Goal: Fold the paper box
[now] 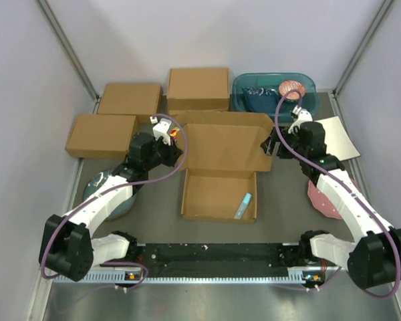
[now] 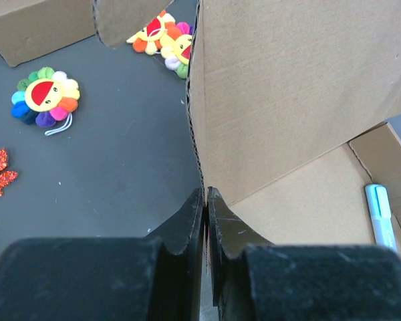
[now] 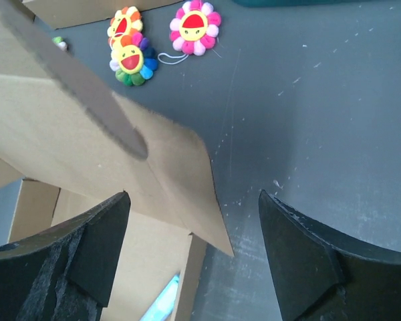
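Top external view: the paper box is seen at the centre of the surface, its long axis running from 6 to 12 o'clock. The shallow tray is at the 6 o'clock end, nearest the arm bases, and the lid panel is joined to it at the 12 o'clock end along a hinge line running from 9 to 3 o'clock. The lid is flanked by both arms: the left hand is placed at its 9 o'clock edge and the right hand just beside its 3 o'clock edge, so neither arm is markedly nearer. From the left wrist, the left hand is seen closed, its two fingers pinched on the cardboard edge, and the lid panel is shown rising steeply rather than lying flat. From the right wrist, the right hand is seen wide open and gripping nothing. A corner of the lid's side flap is caught in the gap between its fingers, and contact with either finger cannot be made out. A light-blue marker is seen lying inside the tray toward its 4 o'clock corner. The coming move is judged to turn on the hinge. With the lid gripped on the 9 o'clock side only, it would have to be swung about the 9-to-3 line, and the flap at 3 o'clock would best be taken by the right hand, the nearer one to it.
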You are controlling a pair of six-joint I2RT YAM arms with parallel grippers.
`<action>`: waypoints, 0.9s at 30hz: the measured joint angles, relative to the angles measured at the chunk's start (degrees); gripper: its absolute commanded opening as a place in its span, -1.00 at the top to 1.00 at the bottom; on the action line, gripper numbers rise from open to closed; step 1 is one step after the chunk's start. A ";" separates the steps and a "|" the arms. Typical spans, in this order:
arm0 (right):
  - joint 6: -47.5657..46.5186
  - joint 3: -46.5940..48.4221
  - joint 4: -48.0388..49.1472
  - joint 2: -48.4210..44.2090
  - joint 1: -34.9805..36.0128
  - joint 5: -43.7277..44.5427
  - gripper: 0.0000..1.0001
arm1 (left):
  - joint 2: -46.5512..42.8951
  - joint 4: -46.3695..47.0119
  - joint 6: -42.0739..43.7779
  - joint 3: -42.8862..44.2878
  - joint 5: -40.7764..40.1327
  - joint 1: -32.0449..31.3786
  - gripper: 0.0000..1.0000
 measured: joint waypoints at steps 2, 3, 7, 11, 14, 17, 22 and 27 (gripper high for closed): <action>-0.02 -0.02 1.42 1.55 0.11 0.00 -0.54 | 0.00 0.42 0.02 -0.26 -0.02 -0.11 0.81; -0.04 -0.02 2.12 2.27 0.17 0.02 -0.51 | 0.00 0.57 0.04 -0.37 -0.04 -0.15 0.81; 0.00 -0.02 3.98 4.42 1.22 0.07 -0.26 | -0.02 0.85 0.00 -0.52 -0.26 -0.66 0.83; 0.42 -0.02 4.57 4.70 4.50 1.70 0.12 | -0.72 1.18 -0.35 -1.36 -1.66 -1.84 0.87; 0.94 -0.37 5.33 4.09 7.54 3.30 0.24 | -1.97 1.16 -0.98 -2.29 -4.00 -2.89 0.87; 1.14 -1.57 5.51 2.73 11.08 5.84 0.35 | -3.50 1.79 -1.77 -3.43 -6.25 -4.35 0.88; 2.45 -3.37 5.16 0.22 16.37 13.05 0.54 | -5.92 3.48 -2.67 -6.29 -10.93 -6.64 0.88; 3.89 -3.89 4.98 -0.15 19.67 20.79 0.70 | -6.51 5.20 -2.73 -7.48 -15.34 -9.20 0.89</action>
